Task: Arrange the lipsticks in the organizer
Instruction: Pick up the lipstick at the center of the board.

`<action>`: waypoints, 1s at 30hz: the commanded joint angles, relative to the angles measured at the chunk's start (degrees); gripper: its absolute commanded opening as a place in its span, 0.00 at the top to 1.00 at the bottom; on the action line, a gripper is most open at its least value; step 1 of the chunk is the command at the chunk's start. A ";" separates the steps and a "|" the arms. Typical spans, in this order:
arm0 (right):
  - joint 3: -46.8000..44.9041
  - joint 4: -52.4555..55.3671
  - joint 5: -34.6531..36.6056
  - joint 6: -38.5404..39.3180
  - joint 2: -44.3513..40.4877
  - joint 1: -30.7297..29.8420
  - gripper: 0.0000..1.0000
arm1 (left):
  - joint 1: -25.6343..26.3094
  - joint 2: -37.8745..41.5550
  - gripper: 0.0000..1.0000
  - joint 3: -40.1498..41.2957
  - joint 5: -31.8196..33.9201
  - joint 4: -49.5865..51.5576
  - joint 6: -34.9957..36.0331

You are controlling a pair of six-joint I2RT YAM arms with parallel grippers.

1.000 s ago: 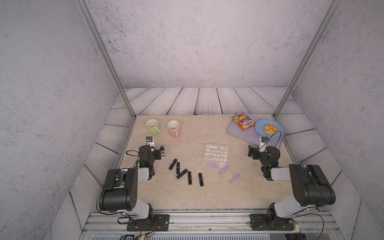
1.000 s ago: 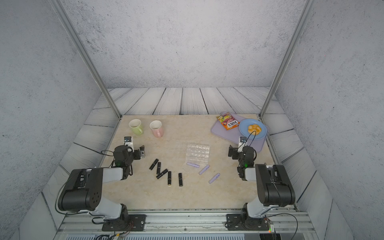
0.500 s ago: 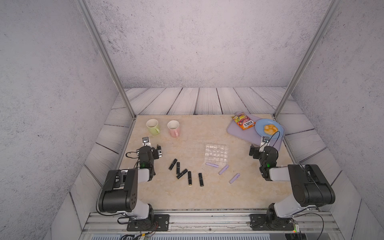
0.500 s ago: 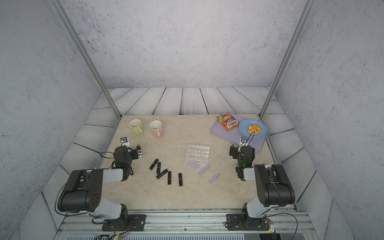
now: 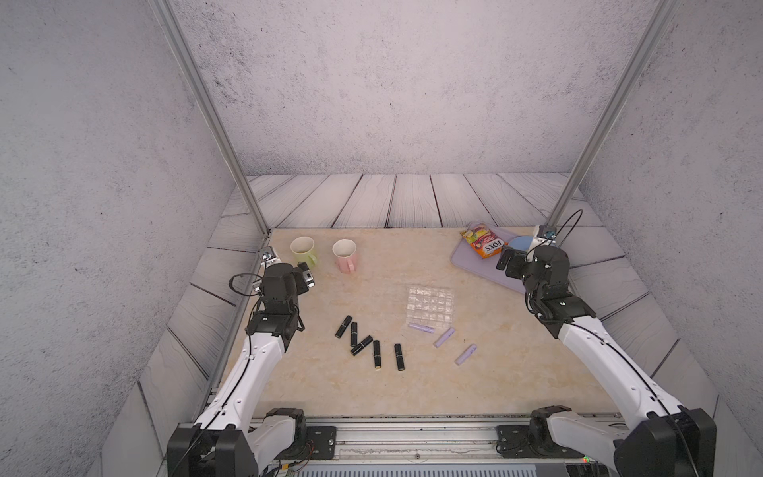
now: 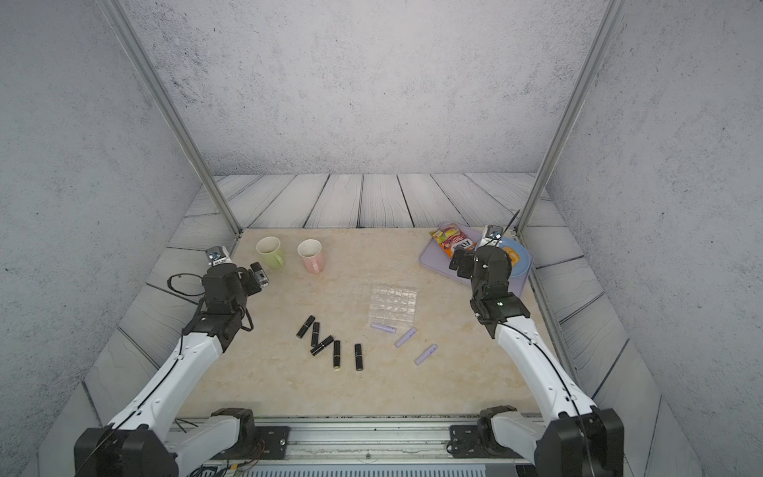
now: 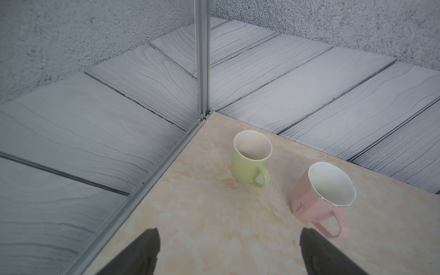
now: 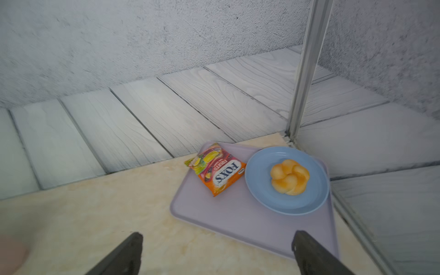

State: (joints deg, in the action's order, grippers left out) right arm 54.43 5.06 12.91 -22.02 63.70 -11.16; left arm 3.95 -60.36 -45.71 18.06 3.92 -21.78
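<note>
Beige marbled tabletop (image 5: 392,264), sparsely laid.
Green mug (image 5: 303,251) and pink mug (image 5: 344,255) upright at the far left; lilac tray (image 5: 475,266) far right; clear organizer (image 5: 429,307) mid-table; five black lipsticks (image 5: 362,345) and three lilac lipsticks (image 5: 444,337) lying nearer the front.

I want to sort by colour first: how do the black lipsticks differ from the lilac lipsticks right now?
Five black lipsticks against three lilac lipsticks. The black ones bunch together on the left arm's side of the organizer; the lilac ones lie spaced apart just in front of it, nearer the robot. Shared: all lie flat on the table, none in a cell.
</note>
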 commanded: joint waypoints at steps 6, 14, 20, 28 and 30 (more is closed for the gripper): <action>4.70 26.16 -23.59 -14.31 -1.08 1.02 0.11 | -2.11 4.21 0.02 -6.40 -17.99 21.53 -10.87; 10.30 45.18 -22.49 -10.62 -0.81 -5.85 0.12 | -1.74 4.72 0.03 -12.63 -31.12 32.20 -6.40; 11.00 51.70 -17.50 -11.67 -0.84 -15.12 0.12 | 2.39 5.49 0.12 -11.92 -29.70 40.86 -7.29; 7.86 58.82 -10.07 -17.85 -0.54 -24.77 0.18 | 14.98 5.66 0.17 -9.50 -23.78 43.50 -10.35; 5.29 56.51 -9.49 -19.88 -0.61 -24.86 0.26 | 16.70 3.33 0.18 -9.58 -24.93 41.84 -10.27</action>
State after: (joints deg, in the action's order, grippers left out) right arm 62.37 59.57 -0.45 -37.93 63.46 -35.59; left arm 18.63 -55.07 -55.70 -7.84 46.17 -31.31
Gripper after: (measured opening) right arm 0.750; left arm 0.827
